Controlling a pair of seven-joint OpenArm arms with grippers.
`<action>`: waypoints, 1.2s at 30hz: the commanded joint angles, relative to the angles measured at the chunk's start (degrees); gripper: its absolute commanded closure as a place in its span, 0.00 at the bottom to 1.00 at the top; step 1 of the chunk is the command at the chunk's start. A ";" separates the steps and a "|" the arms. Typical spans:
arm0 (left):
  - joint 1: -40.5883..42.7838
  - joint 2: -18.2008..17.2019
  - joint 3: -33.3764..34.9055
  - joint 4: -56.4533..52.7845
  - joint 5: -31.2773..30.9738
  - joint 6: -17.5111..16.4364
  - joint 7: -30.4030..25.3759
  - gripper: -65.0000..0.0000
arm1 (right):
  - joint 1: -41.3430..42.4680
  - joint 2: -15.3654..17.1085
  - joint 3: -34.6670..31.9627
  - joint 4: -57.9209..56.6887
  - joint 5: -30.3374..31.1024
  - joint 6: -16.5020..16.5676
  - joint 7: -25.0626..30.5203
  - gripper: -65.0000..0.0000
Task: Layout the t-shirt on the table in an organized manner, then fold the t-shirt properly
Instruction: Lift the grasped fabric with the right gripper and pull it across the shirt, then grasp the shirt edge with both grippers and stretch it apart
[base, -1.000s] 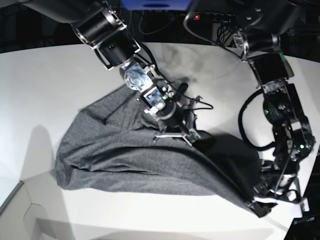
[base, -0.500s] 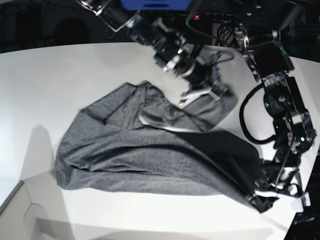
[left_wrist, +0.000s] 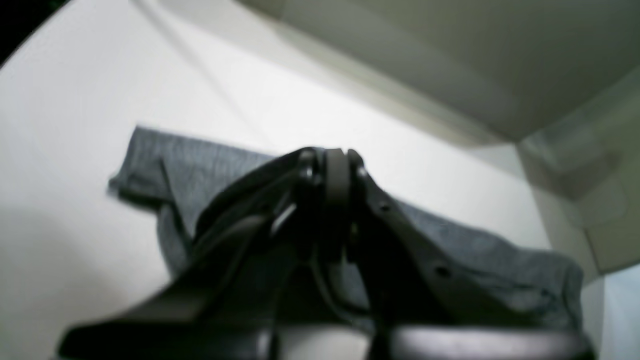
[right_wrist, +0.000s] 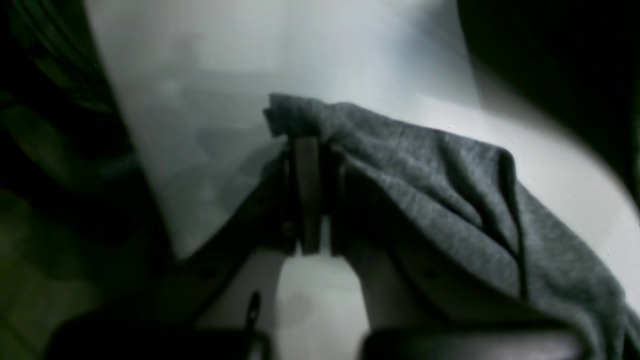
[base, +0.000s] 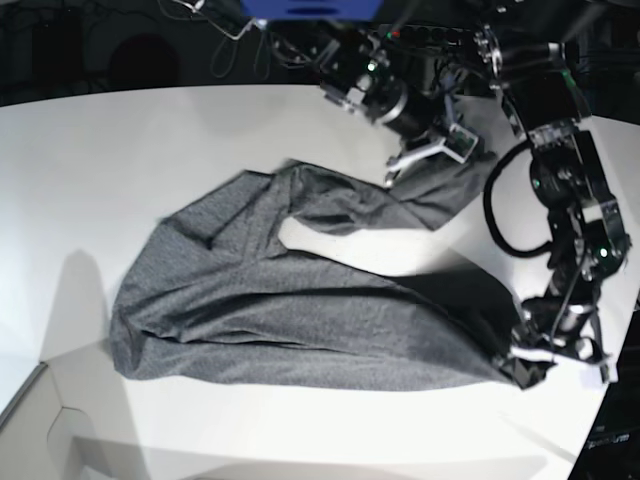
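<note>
The t-shirt lies bunched across the table, its long axis running left to right. The right gripper pinches a fold at the far edge; the left gripper clamps the near-right corner

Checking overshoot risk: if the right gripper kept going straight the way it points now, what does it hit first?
Likely the table top: the right gripper, shut on the t-shirt, points down at a slant towards the table. Only the pinched cloth lies in between; depth is unclear.
</note>
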 joint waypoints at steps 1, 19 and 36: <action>-0.84 -1.10 -1.01 1.15 -0.46 -0.30 -1.71 1.00 | -0.11 -2.04 -0.17 1.22 0.88 -0.23 1.38 0.85; 13.05 -1.71 -10.59 5.63 -4.42 -0.30 -1.71 1.00 | -3.97 1.03 12.49 12.21 1.76 -0.32 -2.14 0.43; 24.66 -1.53 -12.08 6.16 -4.42 -0.38 -2.33 1.00 | -5.12 4.98 52.14 13.70 1.76 0.03 -2.66 0.43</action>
